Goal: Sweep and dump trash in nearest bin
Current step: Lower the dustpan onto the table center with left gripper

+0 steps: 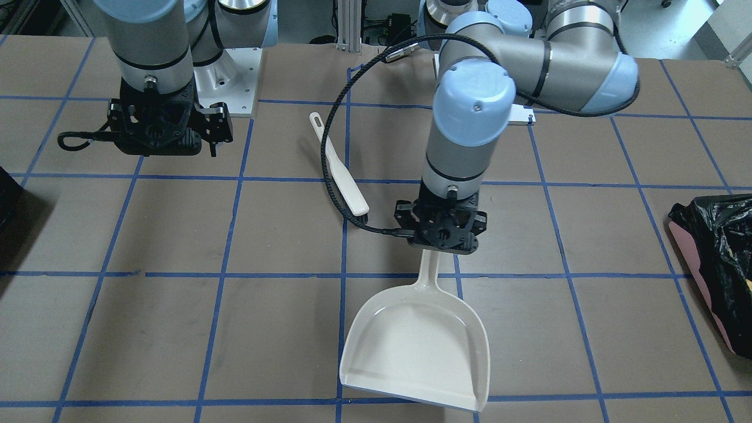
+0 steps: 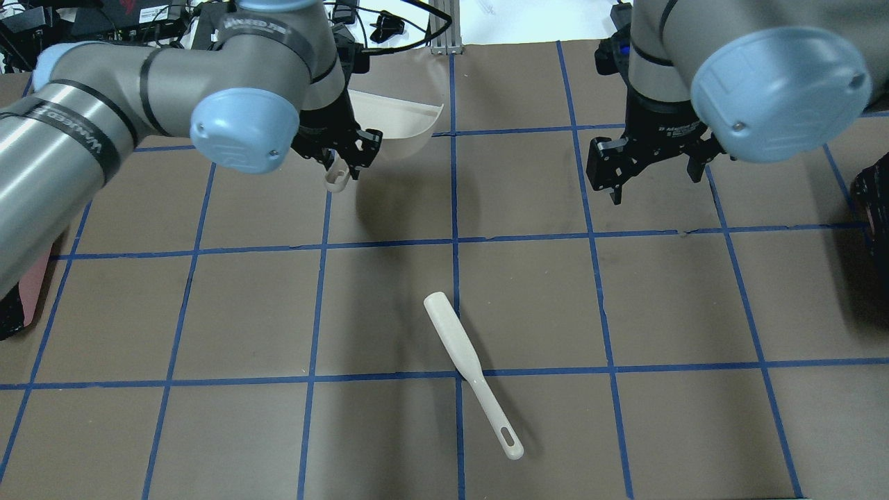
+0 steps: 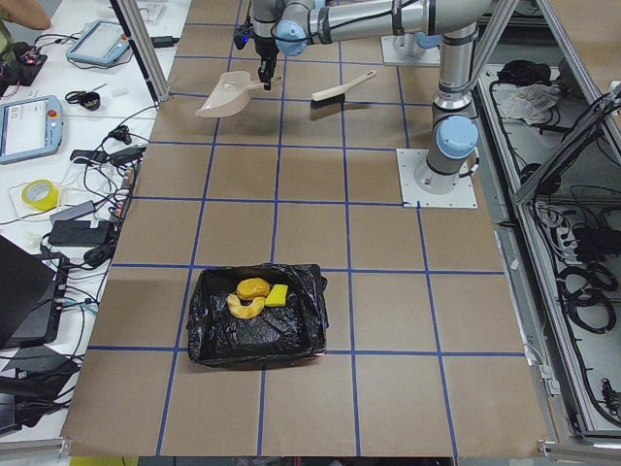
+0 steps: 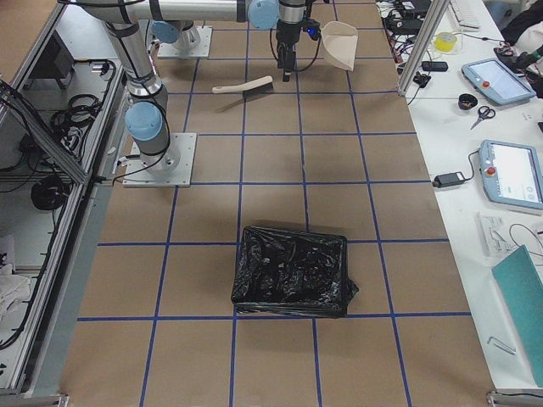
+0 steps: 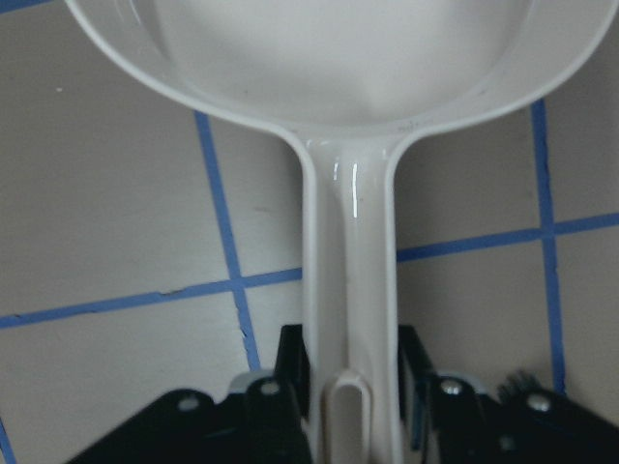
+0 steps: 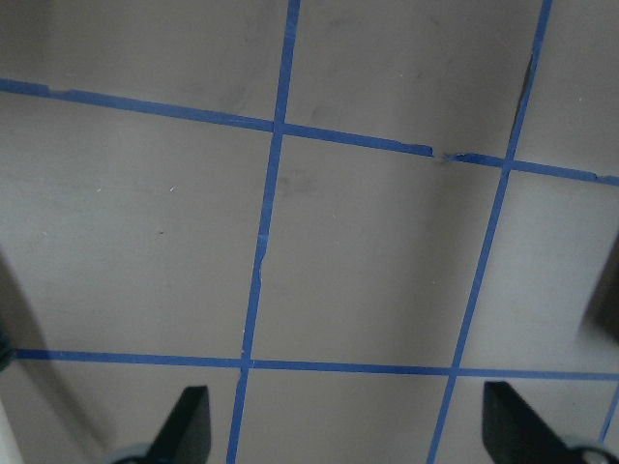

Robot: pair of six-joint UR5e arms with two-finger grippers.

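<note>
My left gripper [image 1: 443, 230] is shut on the handle of a cream dustpan [image 1: 417, 346], whose pan is empty. The wrist view shows the fingers [image 5: 295, 360] clamped on both sides of the handle [image 5: 348, 290]. The trash [image 3: 254, 295], an orange lump, a yellow wedge and pale scraps, lies inside the bin [image 3: 209, 330], a pink-sided container with a black bag that also shows at the edge of the front view [image 1: 719, 252]. My right gripper [image 2: 646, 163] is open and empty above bare table, its fingertips [image 6: 189, 418] wide apart.
A cream hand brush [image 2: 467, 369] lies loose on the brown paper between the arms. A second, all-black bagged container [image 4: 293, 271] stands at the table's other end. Blue tape lines grid the table.
</note>
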